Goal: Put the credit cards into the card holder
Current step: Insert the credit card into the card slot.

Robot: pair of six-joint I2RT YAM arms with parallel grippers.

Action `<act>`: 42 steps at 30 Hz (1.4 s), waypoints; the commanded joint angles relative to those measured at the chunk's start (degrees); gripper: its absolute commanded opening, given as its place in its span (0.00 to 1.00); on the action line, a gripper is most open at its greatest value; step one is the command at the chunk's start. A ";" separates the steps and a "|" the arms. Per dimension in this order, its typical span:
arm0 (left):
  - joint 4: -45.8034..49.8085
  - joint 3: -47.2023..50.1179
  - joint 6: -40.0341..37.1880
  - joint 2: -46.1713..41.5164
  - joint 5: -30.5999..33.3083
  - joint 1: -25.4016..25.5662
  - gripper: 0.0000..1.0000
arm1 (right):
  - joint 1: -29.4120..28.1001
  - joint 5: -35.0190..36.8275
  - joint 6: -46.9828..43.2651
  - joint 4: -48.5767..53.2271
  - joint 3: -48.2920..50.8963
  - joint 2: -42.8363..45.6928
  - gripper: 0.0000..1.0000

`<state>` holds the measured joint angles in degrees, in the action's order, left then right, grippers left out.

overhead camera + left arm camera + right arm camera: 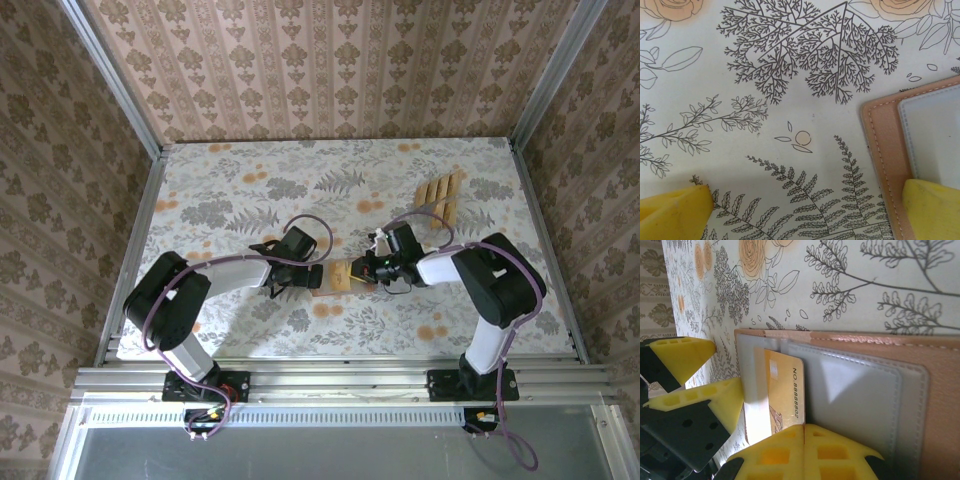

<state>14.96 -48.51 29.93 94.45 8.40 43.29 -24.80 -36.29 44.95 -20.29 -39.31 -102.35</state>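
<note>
Your right gripper [804,432], pinching a credit card [785,385] partly inside the card holder [865,390] on the table [250,190], could have buckled it if your spread left gripper [805,212] let the holder slide.

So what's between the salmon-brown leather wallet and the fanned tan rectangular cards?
Top view: the right gripper, pinching a gold card at the wallet, then its black wrist and looped cable over floral tablecloth.
</note>
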 commanded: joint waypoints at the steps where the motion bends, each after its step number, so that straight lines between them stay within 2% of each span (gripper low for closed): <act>1: 1.21 0.71 -0.57 2.34 0.39 -0.84 1.00 | -0.68 -0.71 -0.58 2.88 -1.59 -1.40 0.00; 3: 1.09 0.80 -0.47 2.31 0.37 -0.77 1.00 | -0.78 -0.80 -0.74 3.50 -2.02 -1.51 0.00; 4: 1.10 0.81 -0.39 2.31 0.38 -0.73 1.00 | -0.82 -0.71 -0.87 4.04 -2.22 -1.45 0.04; 10: 0.88 1.13 -0.40 2.17 0.47 -0.70 1.00 | -0.76 -0.07 -3.55 9.54 -3.90 1.25 0.37; 17: 0.68 1.25 -0.53 1.66 0.28 -0.93 1.00 | -0.78 1.92 -6.61 17.08 -6.76 5.64 0.67; 20: 0.59 1.09 -0.75 1.02 -0.13 -1.26 1.00 | -0.77 3.39 -8.08 20.20 -8.08 7.39 0.70; 23: 0.93 0.60 -1.32 -0.41 -1.37 -1.99 1.00 | -0.78 4.35 -8.87 22.43 -9.19 8.25 0.69; 26: 1.33 0.11 -2.00 -2.47 -2.59 -2.74 1.00 | -0.82 5.82 -9.98 24.93 -10.23 8.56 0.64; 33: 2.83 0.49 -2.06 -5.73 -3.07 -4.20 1.00 | -2.78 14.62 -14.59 34.24 -14.35 7.70 0.26; 39: 4.62 1.72 -1.13 -5.04 -1.24 -4.26 1.00 | -5.75 21.81 -17.38 39.49 -17.17 6.05 0.18; 42: 4.94 2.30 -0.92 -4.67 -0.37 -4.20 1.00 | -6.86 23.65 -18.01 40.61 -18.32 4.75 0.16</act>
<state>17.69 -47.16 28.86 89.84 6.39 39.27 -30.79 -17.41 29.23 15.90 -55.77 -95.90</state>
